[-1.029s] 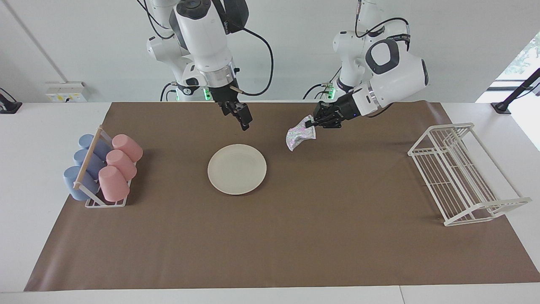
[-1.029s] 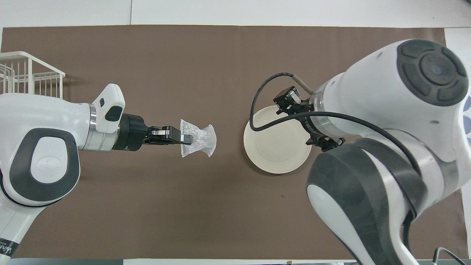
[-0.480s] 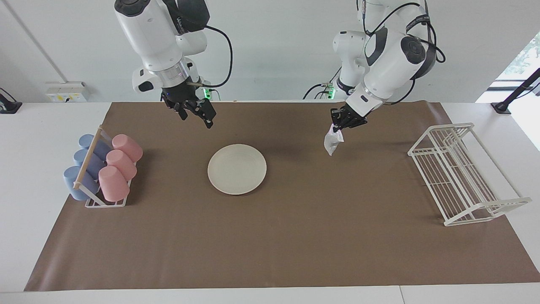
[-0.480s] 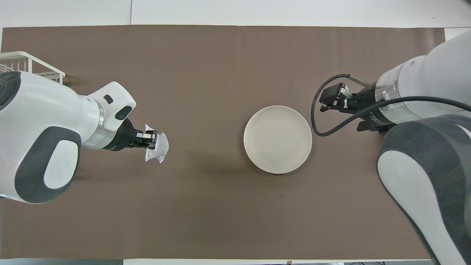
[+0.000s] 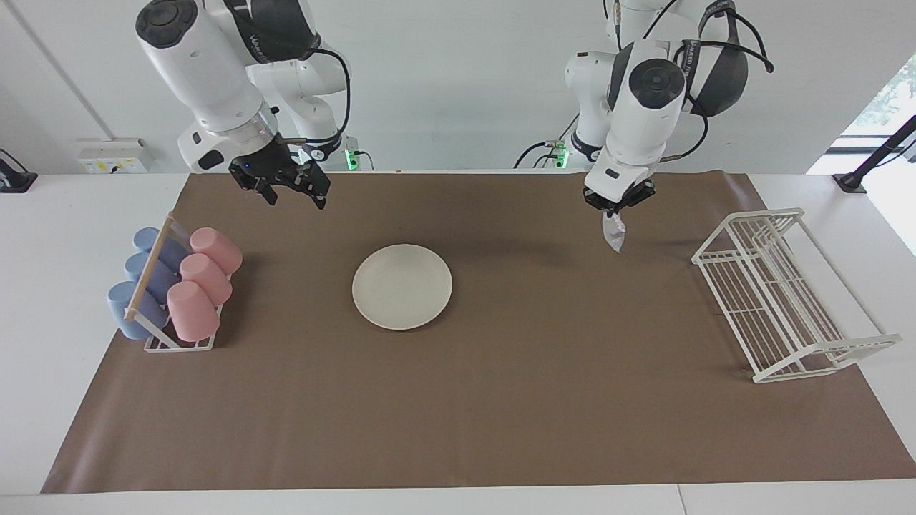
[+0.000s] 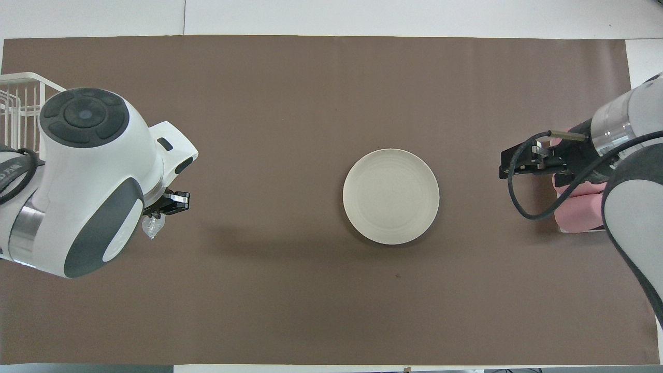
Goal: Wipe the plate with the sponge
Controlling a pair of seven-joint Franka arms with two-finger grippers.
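Note:
The cream-white plate (image 5: 402,286) (image 6: 391,196) lies flat in the middle of the brown mat, with nothing on it. My left gripper (image 5: 614,209) (image 6: 168,204) hangs in the air over the mat, between the plate and the wire rack, shut on the sponge. The silvery sponge (image 5: 614,234) (image 6: 152,227) dangles limp below its fingertips, clear of the mat. My right gripper (image 5: 295,194) (image 6: 510,167) is raised and open, holding nothing, over the mat between the plate and the cup rack.
A rack of pink and blue cups (image 5: 175,286) (image 6: 575,212) sits at the right arm's end of the mat. A white wire dish rack (image 5: 780,293) (image 6: 20,98) stands at the left arm's end. The brown mat (image 5: 501,400) covers the table.
Both arms have swung away from the plate toward their own ends of the table. The sponge went with the left gripper and now hangs straight down.

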